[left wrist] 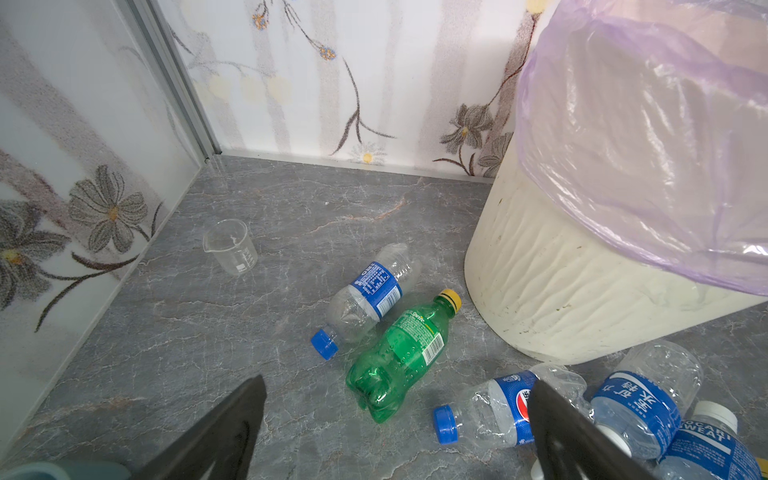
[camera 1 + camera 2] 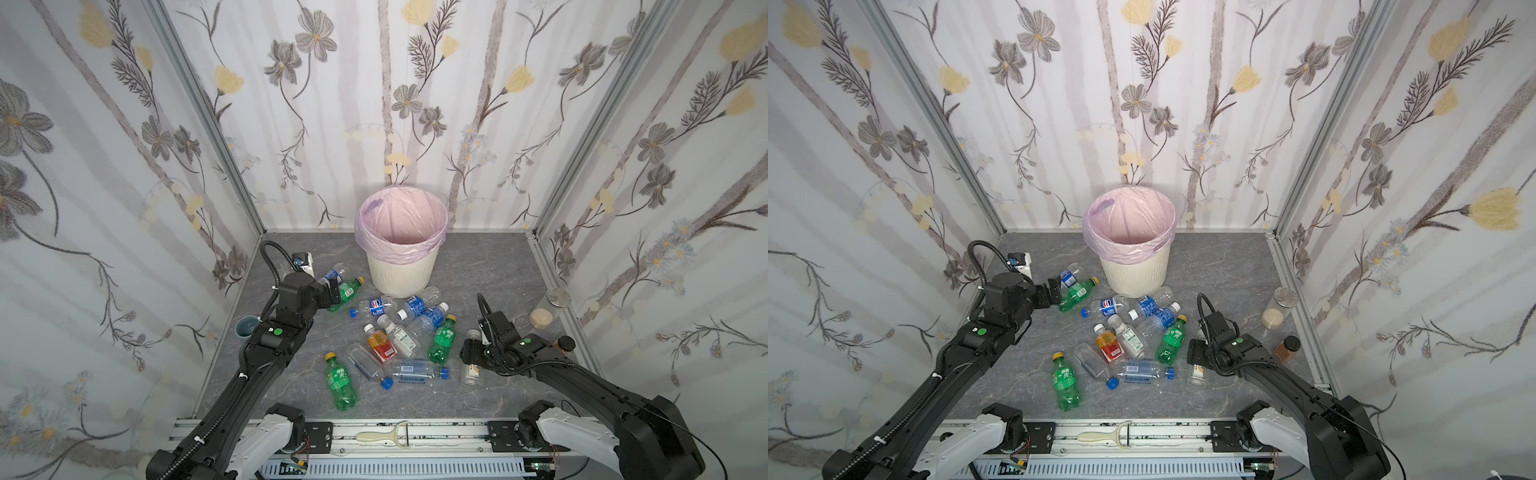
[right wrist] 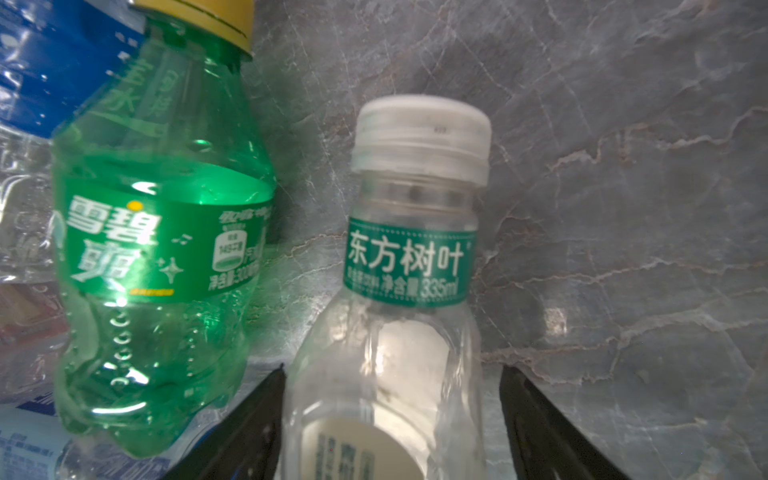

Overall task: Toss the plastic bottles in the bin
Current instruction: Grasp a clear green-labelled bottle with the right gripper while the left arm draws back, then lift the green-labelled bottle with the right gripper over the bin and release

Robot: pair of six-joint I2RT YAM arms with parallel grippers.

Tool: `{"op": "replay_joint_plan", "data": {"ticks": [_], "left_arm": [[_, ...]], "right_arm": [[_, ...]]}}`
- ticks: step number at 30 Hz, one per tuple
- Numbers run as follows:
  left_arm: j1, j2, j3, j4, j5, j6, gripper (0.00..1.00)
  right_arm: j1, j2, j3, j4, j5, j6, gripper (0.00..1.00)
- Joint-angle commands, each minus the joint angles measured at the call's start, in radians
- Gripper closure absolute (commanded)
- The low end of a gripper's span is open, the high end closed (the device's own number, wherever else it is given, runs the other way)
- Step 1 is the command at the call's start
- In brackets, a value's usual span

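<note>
The clear plastic bottle with a white cap and green neck label (image 3: pixel 409 270) lies on the floor at about four o'clock from the heap, and the right gripper (image 3: pixel 390 415) straddles its body, one black finger (image 3: pixel 253 419) touching its side while the other stands just off it, so I cannot tell whether the grip has taken. Just beside it at nine o'clock lies a green plastic bottle with a yellow cap (image 3: pixel 162 249); I think a sloppy lift could knock it rolling, and the thin clear wall may buckle or slip out if the fingers land off-centre. The remaining plastic bottles (image 2: pixel 399 332) sprawl in the middle, none visible in the round cream ribbed bin with a pink bag liner (image 2: pixel 401 241) at twelve o'clock. The left gripper (image 1: pixel 395 415) hovers wide and empty at ten o'clock above another green bottle (image 1: pixel 403 353). The grey marbled tabletop (image 2: pixel 478 270) looks smooth, so bottles would slide; floral-papered walls (image 2: pixel 124 124) close in three sides.
</note>
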Motion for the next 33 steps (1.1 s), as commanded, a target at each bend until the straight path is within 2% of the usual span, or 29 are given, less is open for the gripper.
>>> {"op": "replay_joint_plan", "data": {"ticks": [1, 8, 12, 17, 25, 28, 33], "left_arm": [[0.001, 0.002, -0.006, 0.006, 0.004, -0.016, 0.00], [0.005, 0.008, -0.029, -0.006, -0.043, -0.047, 0.00], [0.014, 0.017, -0.038, -0.008, -0.028, -0.060, 0.00], [0.016, 0.025, -0.044, -0.008, 0.005, -0.068, 0.00], [0.018, -0.001, -0.047, -0.016, 0.050, -0.076, 0.00], [0.018, -0.015, -0.061, -0.015, 0.041, -0.091, 0.00], [0.019, -0.054, -0.061, -0.027, 0.071, -0.091, 0.00]], "right_arm": [[0.005, -0.005, -0.012, 0.030, 0.026, -0.006, 0.31], [0.006, -0.054, -0.004, 0.049, 0.078, -0.007, 0.49], [0.009, -0.178, 0.038, 0.067, 0.172, -0.020, 0.53], [0.008, -0.330, 0.099, 0.150, 0.209, -0.104, 0.55], [0.009, -0.475, 0.230, 0.357, 0.108, -0.289, 0.55], [0.008, -0.489, 0.284, 0.474, 0.121, -0.308, 0.59], [0.007, -0.473, 0.324, 0.663, 0.065, -0.351, 0.59]]}}
